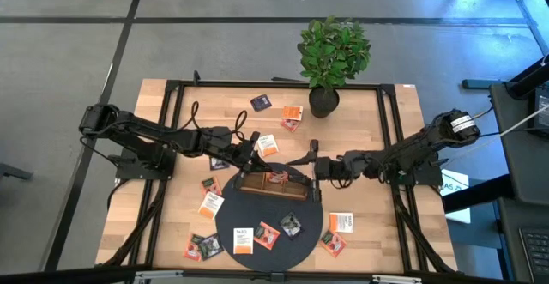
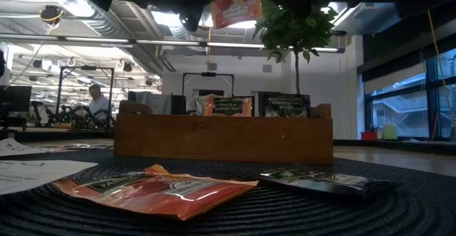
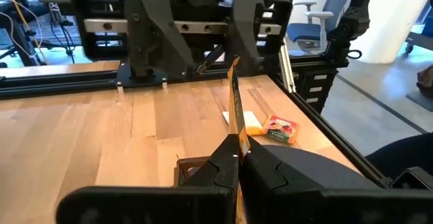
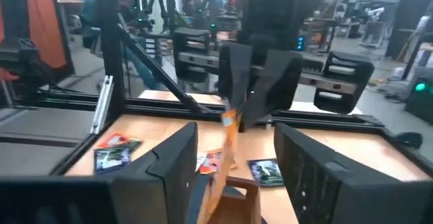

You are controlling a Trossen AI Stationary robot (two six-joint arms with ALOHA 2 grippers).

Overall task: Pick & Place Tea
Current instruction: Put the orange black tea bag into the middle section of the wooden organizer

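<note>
My left gripper (image 1: pixel 260 157) reaches in from the table's left and is shut on an orange tea sachet (image 3: pixel 235 105), above the brown wooden tray (image 1: pixel 249 187). The low view shows this sachet (image 2: pixel 235 4) hanging high over the tray (image 2: pixel 221 136). My right gripper (image 4: pixel 237 166) faces it from the table's right. It is open, with one finger on either side of the sachet (image 4: pixel 226 143), touching nothing. The tray stands on a dark round mat (image 1: pixel 232 224) and holds two upright sachets (image 2: pixel 228 106). My left gripper pinches one edge of the orange sachet (image 3: pixel 237 137) between its two fingers. The fingers come nearly level from the table's left. The sachet stands on edge with its flat sides upright, reaching past and below the fingertips, lifted clear of the tray.
Several loose tea sachets lie on the mat (image 1: pixel 266 234) and on the wood around it (image 1: pixel 293 117) (image 1: pixel 210 205) (image 1: pixel 341 222). A potted plant (image 1: pixel 333 57) stands at the far edge. A red-orange sachet (image 2: pixel 157 190) and a dark one (image 2: pixel 320 181) lie in front of the tray.
</note>
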